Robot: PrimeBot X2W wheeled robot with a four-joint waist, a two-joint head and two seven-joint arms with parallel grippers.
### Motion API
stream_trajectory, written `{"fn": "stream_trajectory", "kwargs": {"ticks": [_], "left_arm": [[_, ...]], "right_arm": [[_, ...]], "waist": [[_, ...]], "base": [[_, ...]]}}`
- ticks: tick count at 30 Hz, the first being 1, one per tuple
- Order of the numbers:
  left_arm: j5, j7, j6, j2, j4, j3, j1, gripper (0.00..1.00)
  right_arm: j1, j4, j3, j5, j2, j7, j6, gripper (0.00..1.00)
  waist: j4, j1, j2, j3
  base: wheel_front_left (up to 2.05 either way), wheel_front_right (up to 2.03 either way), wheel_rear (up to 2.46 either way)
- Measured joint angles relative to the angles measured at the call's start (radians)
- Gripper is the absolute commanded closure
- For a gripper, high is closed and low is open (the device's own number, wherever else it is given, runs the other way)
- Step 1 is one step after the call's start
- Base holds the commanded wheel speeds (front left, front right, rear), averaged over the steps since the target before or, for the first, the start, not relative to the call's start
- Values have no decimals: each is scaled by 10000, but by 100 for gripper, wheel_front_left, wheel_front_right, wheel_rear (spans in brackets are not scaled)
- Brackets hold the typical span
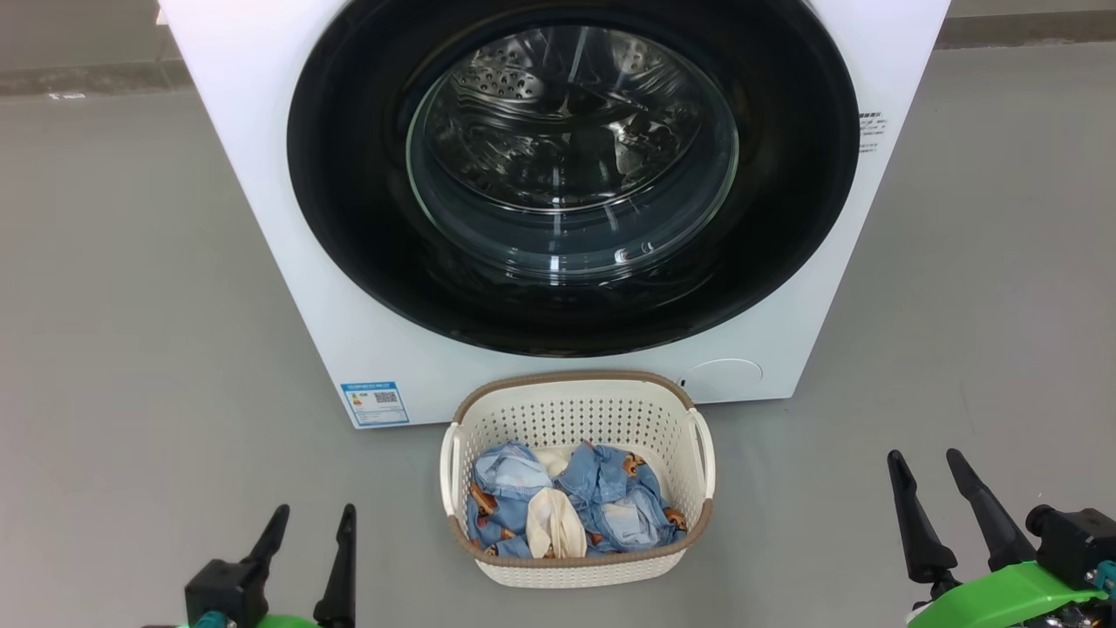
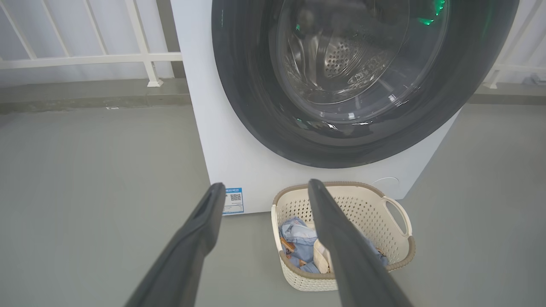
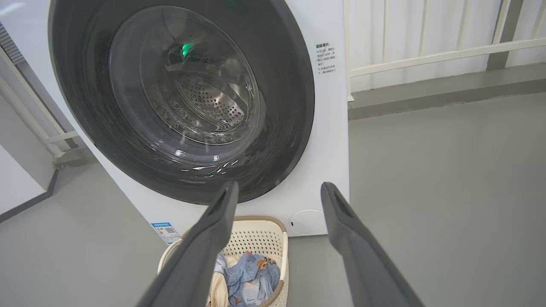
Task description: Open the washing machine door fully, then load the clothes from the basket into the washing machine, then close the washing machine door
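The white washing machine (image 1: 288, 262) stands ahead with its round black-rimmed door (image 1: 571, 170) shut flat against the front; the steel drum shows through the glass. On the floor right before it sits the cream basket (image 1: 580, 410) holding light blue bear-print clothes (image 1: 610, 501) and cream cloth. My left gripper (image 1: 314, 521) is open at the lower left, well left of the basket. My right gripper (image 1: 926, 464) is open at the lower right, clear of the basket. In the wrist views, the door (image 2: 256, 106) (image 3: 290, 128) and the basket (image 2: 384, 221) (image 3: 256, 238) lie beyond the spread fingers.
Grey floor (image 1: 131, 349) spreads on both sides of the machine. A blue label (image 1: 375, 403) and a round cover (image 1: 722, 379) mark its lower front. White railings (image 2: 85, 57) (image 3: 426, 55) stand behind the machine.
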Motion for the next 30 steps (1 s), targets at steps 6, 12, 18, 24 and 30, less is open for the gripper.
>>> {"fn": "stream_trajectory", "kwargs": {"ticks": [6,12,18,24,30], "left_arm": [[669,-213,46,79,35,35,0,0],[1373,-380,65,81,54,107,0,0],[2056,-512,84,67,48,178,-1,0],[2105,-512,84,25,38,343,-31,0],[2105,-512,84,-79,31,525,-47,0]], "right_arm": [[5,-19,-61,-690,2,-171,0,0],[8,-90,-59,-1383,0,-332,0,0],[9,-192,-33,-1987,-2,-481,0,0],[8,-259,-25,-2036,-4,-481,0,0],[7,-282,-27,-2036,4,-481,0,0]], "waist": [[-6,0,0,-18],[8,0,0,-41],[51,0,0,-16],[70,0,0,113],[64,0,0,230]], "base": [[0,0,0],[0,0,0],[0,0,0],[0,0,0],[0,0,0]]}}
